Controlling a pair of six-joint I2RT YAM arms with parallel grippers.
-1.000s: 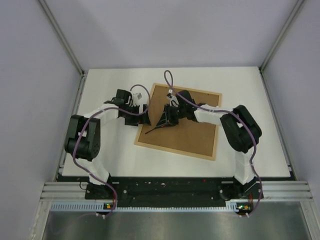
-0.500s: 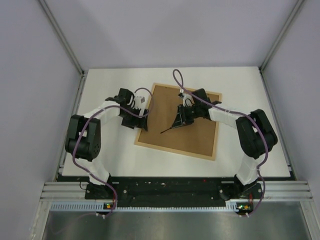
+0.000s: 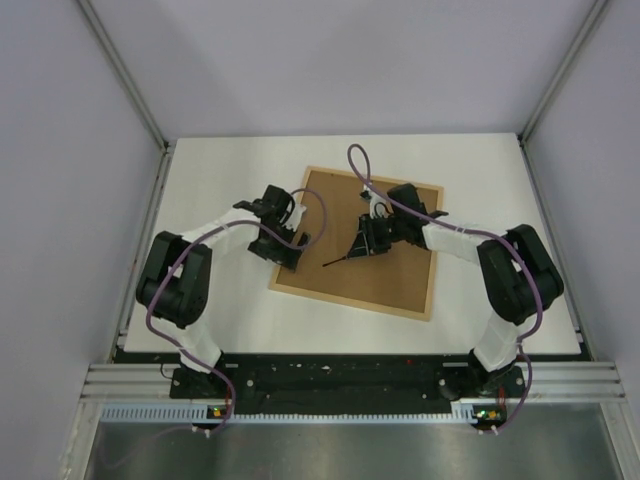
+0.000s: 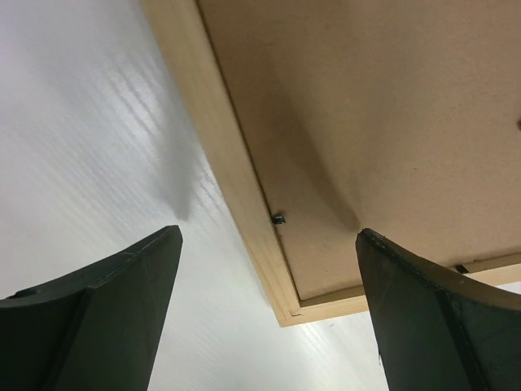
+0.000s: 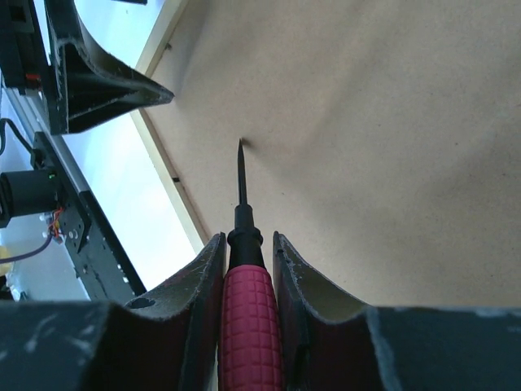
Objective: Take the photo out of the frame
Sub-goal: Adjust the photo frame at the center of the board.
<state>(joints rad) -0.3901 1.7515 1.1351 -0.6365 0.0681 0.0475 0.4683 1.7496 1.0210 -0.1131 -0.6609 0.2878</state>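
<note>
The frame (image 3: 350, 303) lies face down on the white table, its brown backing board (image 3: 390, 270) up, so the photo is hidden. My left gripper (image 3: 287, 250) hangs open over the frame's left edge near its front corner. In the left wrist view the pale rim (image 4: 220, 155) and a small metal tab (image 4: 278, 218) show between the black fingers (image 4: 106, 309). My right gripper (image 5: 244, 240) is shut on a red-handled screwdriver (image 5: 244, 318). Its black shaft (image 3: 340, 259) points at the board (image 5: 391, 147), and the tip is close to the surface.
The white table (image 3: 220, 320) runs to grey walls on the left, right and far sides. A black rail with the arm bases (image 3: 330, 378) lies along the near edge. The left gripper's finger (image 5: 98, 90) shows in the right wrist view.
My left gripper has turned a little, still over the frame's left edge. My right gripper has carried the screwdriver to the right across the backing board.
</note>
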